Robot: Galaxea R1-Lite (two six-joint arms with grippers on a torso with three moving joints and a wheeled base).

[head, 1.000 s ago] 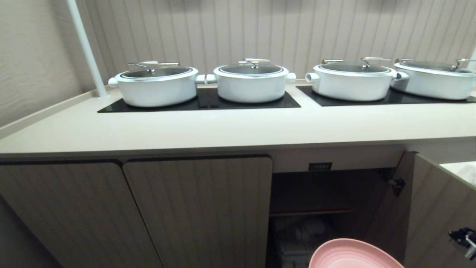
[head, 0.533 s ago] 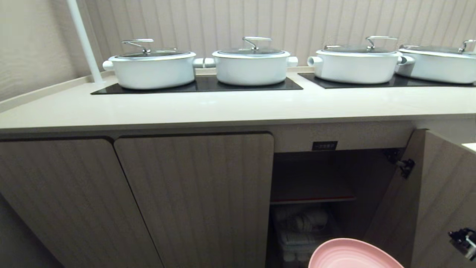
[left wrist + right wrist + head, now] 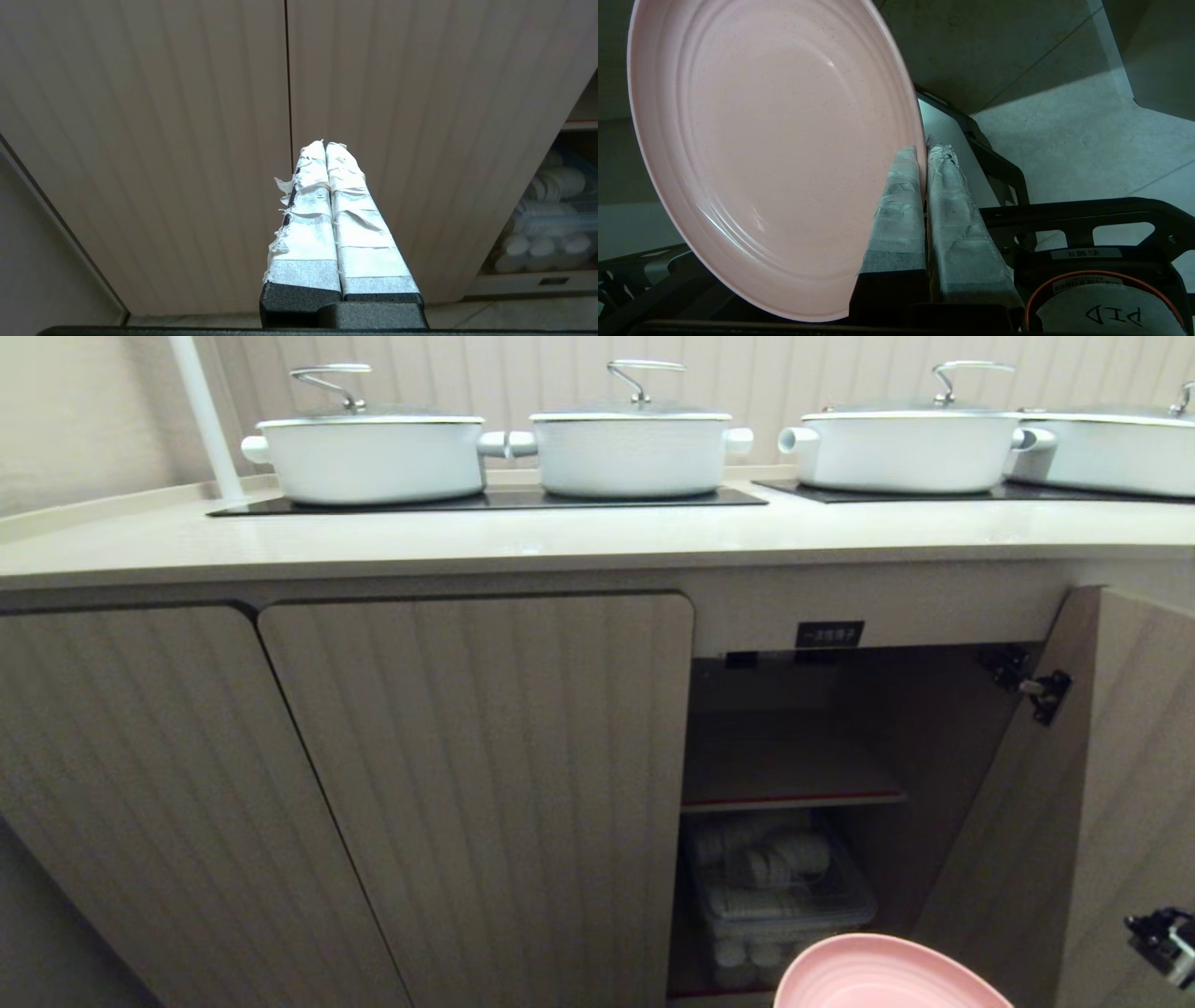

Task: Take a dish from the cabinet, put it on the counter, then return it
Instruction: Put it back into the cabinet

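- The pink dish [image 3: 775, 154] was gripped at its rim by the right gripper [image 3: 924, 151], whose taped jaws were clenched on the edge, one on each face of the plate.
- In the head view the dish [image 3: 887, 975] was seen low in the frame, held in the air in front of the open cabinet [image 3: 794, 756], below the level of its inner shelf [image 3: 789, 798]; the right gripper itself was not seen there.
- The cabinet door [image 3: 1130, 784] was swung open to the right, and a small black label [image 3: 829, 635] was fixed on the panel above the opening.
- Beneath the shelf, a clear bin of white crockery [image 3: 775, 887] was stored.
- The two fluted doors [image 3: 476, 784] to the left were shut.
- On the surface [image 3: 560, 537] above, four white lidded pots [image 3: 635, 443] were set on black hob panels [image 3: 485, 501]; no dish was lying on it.
- The left gripper [image 3: 325, 144] was held before the shut doors, its taped jaws pressed together with nothing between them.
- A black fitting of the robot [image 3: 1162, 938] was seen at the right edge of the head view.
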